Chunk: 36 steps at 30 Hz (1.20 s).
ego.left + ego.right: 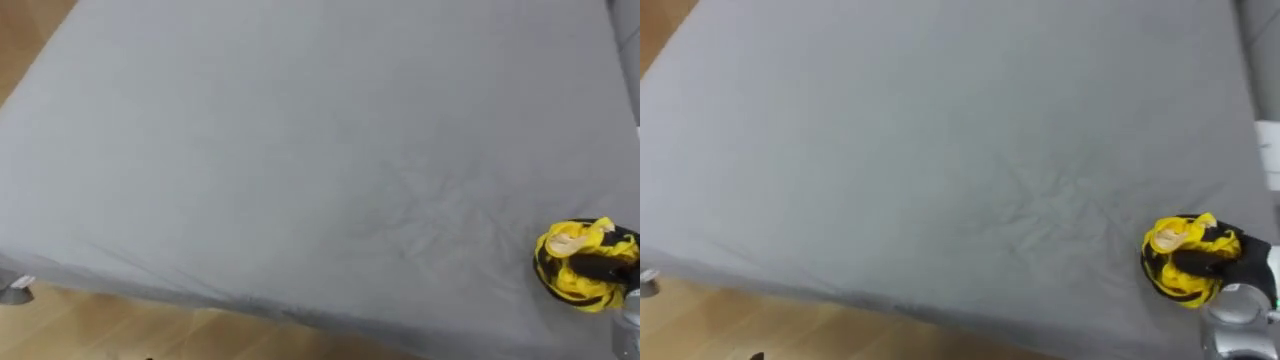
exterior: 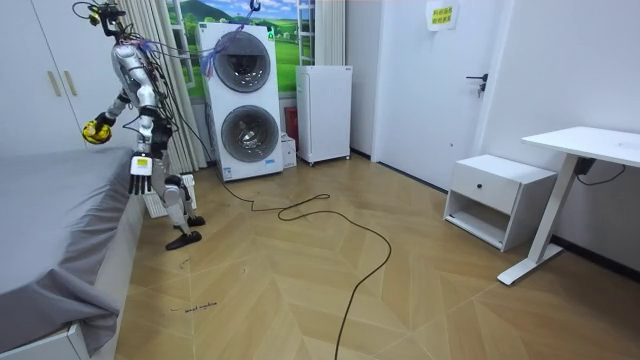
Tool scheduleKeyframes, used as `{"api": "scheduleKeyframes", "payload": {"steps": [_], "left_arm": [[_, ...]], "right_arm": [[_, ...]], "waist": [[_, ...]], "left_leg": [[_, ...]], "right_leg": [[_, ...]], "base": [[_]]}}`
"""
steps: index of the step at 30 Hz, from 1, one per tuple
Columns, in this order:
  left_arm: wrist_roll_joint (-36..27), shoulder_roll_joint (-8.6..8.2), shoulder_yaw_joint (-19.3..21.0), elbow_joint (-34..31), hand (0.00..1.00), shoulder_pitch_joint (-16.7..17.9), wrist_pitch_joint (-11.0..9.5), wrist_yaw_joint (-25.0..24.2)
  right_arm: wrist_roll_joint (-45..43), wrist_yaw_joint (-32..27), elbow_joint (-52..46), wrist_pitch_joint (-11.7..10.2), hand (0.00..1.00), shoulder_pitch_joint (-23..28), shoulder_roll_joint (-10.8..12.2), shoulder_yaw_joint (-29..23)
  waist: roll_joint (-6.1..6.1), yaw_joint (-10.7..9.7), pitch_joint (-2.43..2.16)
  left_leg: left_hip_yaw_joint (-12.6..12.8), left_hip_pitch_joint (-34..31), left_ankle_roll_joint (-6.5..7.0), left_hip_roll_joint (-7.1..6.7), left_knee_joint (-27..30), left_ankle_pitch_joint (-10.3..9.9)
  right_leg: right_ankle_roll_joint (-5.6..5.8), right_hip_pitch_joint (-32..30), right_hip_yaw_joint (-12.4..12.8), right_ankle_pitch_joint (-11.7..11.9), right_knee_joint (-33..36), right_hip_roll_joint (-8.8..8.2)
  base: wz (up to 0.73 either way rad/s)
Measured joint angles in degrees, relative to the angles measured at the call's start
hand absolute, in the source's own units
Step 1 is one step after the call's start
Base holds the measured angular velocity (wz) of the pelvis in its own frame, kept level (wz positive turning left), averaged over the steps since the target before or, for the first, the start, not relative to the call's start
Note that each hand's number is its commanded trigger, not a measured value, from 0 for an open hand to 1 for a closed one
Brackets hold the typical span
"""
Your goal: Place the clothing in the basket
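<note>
Okay: right robot hand [image 1: 1232,308] is clamped round the balled yellow-black clothes [image 1: 1168,262] over the bed's [image 1: 940,150] near right. Hold tight, lift clear of the sheet, then swing to the basket. Left robot hand [image 2: 138,176] hangs idle.

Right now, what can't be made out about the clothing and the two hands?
The yellow and black garment: bunched in the right hand, so its type is unreadable; a speck in the room view.
The right hand: cut off by the eye views' lower right corner.
The left hand: too small in the room view; clipped by the left eye view's left edge.
</note>
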Motion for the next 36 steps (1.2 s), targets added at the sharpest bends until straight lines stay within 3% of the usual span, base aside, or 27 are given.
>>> {"api": "scheduleKeyframes", "payload": {"steps": [2,3,8,11,14,17,20,24,27,32,34,36], "left_arm": [[-0.05,-0.23,-0.01,-0.17,0.00,0.33,0.04,0.00],[-0.04,-0.26,-0.06,-0.89,0.00,0.45,0.10,0.02],[-0.08,-0.52,-0.11,-0.92,0.00,0.91,0.18,0.00],[0.13,-0.52,-0.09,-0.92,0.00,1.32,0.18,0.00],[2.04,-0.52,-0.05,-0.97,0.00,1.38,0.46,-0.02],[3.01,-0.51,0.03,-0.77,0.00,1.78,2.35,0.28],[3.20,-0.47,0.09,0.27,0.00,2.96,3.16,0.20],[3.85,-0.54,0.15,0.84,0.00,2.97,5.47,-0.11],[4.43,-0.60,1.58,0.94,0.00,3.04,7.03,-0.13],[4.44,-0.41,1.53,0.93,0.00,4.91,7.26,0.39],[4.43,-0.38,0.94,0.93,0.00,5.39,7.28,0.93],[4.40,-0.38,0.90,0.93,0.00,5.40,7.38,1.41]], "right_arm": [[0.37,0.59,-4.34,0.31,1.00,2.92,0.35,-0.42],[0.39,1.16,-6.17,0.37,1.00,4.09,0.48,-0.51],[0.11,0.78,-10.01,0.52,1.00,6.05,2.43,-3.62],[-0.03,0.55,-13.79,0.49,1.00,9.09,3.32,-4.06],[-0.12,0.17,-16.49,0.53,1.00,11.78,4.39,-4.91],[-0.12,0.12,-18.94,0.52,1.00,15.27,5.51,-5.04],[-0.27,-0.15,-19.03,0.57,1.00,17.02,6.91,-6.43],[-0.44,0.88,-18.97,0.59,1.00,18.89,8.83,-8.09],[-2.20,1.77,-17.34,0.65,1.00,20.88,10.21,-10.53],[-2.59,2.66,-11.16,0.69,1.00,20.87,10.69,-11.86],[-2.63,2.90,-9.15,0.69,1.00,20.72,10.73,-12.04],[-2.38,2.95,-8.07,0.56,1.00,20.60,10.80,-12.03]], "waist": [[0.09,-0.22,-0.05],[0.23,-1.47,-0.07],[0.89,-3.66,-0.08],[0.96,-4.86,0.07],[1.27,-6.06,-0.07],[1.32,-6.37,0.00],[1.73,-8.04,0.53],[2.88,-9.38,0.54],[3.21,-10.19,0.48],[3.50,-12.51,0.64],[3.98,-12.77,0.79],[4.36,-12.99,1.08]], "left_leg": [[0.94,2.21,-0.02,0.09,-0.64,-0.03],[0.95,3.12,-0.14,0.23,-0.86,-0.13],[4.02,5.88,-0.22,0.91,-1.75,-0.18],[5.73,7.28,-0.49,1.54,-1.77,-1.08],[7.29,8.13,-0.65,2.08,-1.78,-1.93],[9.53,9.38,-0.78,2.38,-1.86,-2.39],[10.44,10.49,-0.87,2.29,-2.00,-2.48],[12.91,10.66,-0.97,2.62,-2.03,-2.73],[13.32,10.70,-0.97,2.77,-2.01,-2.73],[13.47,10.73,-1.29,3.29,-1.98,-2.94],[15.88,10.68,-1.46,3.68,-1.98,-3.10],[16.64,10.41,-1.46,3.97,-1.95,-3.58]], "right_leg": [[0.04,1.41,1.32,-0.02,-0.25,0.13],[0.02,1.89,1.89,-0.04,-0.36,0.30],[-0.12,2.86,4.95,0.11,-0.55,0.95],[-0.16,3.55,6.57,0.10,-0.53,1.53],[-0.24,3.56,8.31,0.19,-0.50,1.88],[-0.36,3.55,10.41,0.35,-0.32,2.29],[-0.31,3.53,12.75,0.36,-0.12,2.33],[-0.20,2.41,15.47,0.51,0.29,2.97],[-0.24,1.90,17.07,0.84,0.30,3.31],[-0.29,1.14,19.31,1.58,0.16,4.14],[-0.16,0.16,21.00,1.87,0.57,4.65],[-0.15,-1.13,21.96,1.89,1.77,5.08]], "base": [[-0.33],[-0.23],[-0.32],[-0.29],[-0.33],[-0.47],[-0.38],[-0.30],[-0.27],[-0.25],[-0.34],[-0.33]]}}
